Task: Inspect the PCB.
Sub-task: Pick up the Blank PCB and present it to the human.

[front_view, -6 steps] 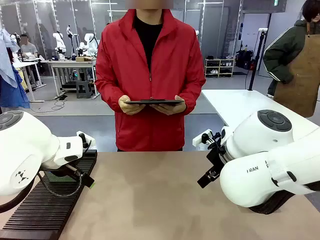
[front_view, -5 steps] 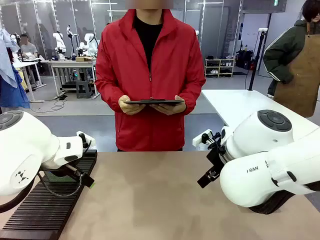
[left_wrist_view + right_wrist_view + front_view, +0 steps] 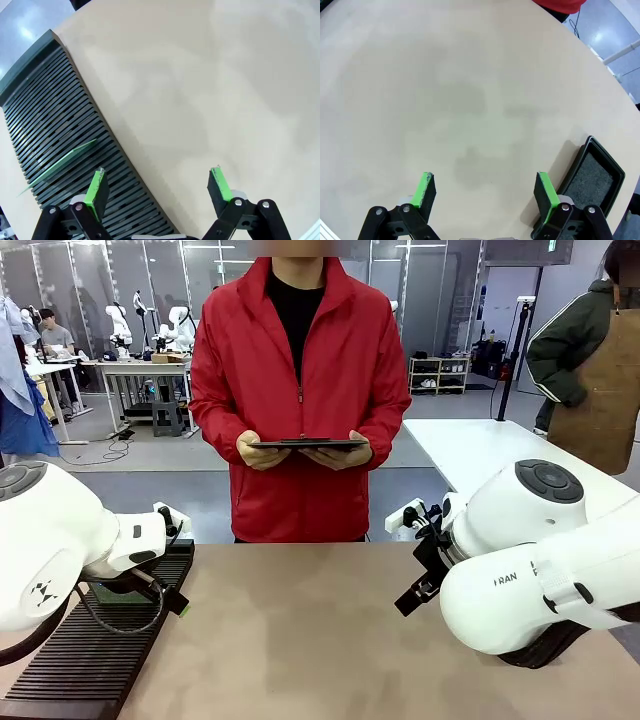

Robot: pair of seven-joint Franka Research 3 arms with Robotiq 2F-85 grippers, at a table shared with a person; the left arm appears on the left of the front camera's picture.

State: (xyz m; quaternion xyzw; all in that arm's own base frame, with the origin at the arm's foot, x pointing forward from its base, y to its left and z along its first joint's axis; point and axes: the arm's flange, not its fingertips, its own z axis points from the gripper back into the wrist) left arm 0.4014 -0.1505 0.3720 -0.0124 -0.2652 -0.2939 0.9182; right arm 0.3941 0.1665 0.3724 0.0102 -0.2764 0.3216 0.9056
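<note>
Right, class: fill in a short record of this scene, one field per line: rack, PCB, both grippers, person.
Rack: black, slotted, at the left side of the table
PCB: green board, tilted, standing in the Rack's slots
Left gripper: open, empty, over the table beside the Rack
Right gripper: open, empty, over bare table near a black tray
Person: far side, holding a dark tablet

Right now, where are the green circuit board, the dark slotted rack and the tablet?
PCB point(image 3: 65, 160): left wrist view, middle of its green face.
slotted rack point(image 3: 55, 95): left wrist view, on its ribbed top.
tablet point(image 3: 308, 444): front view, middle of its near edge.
</note>
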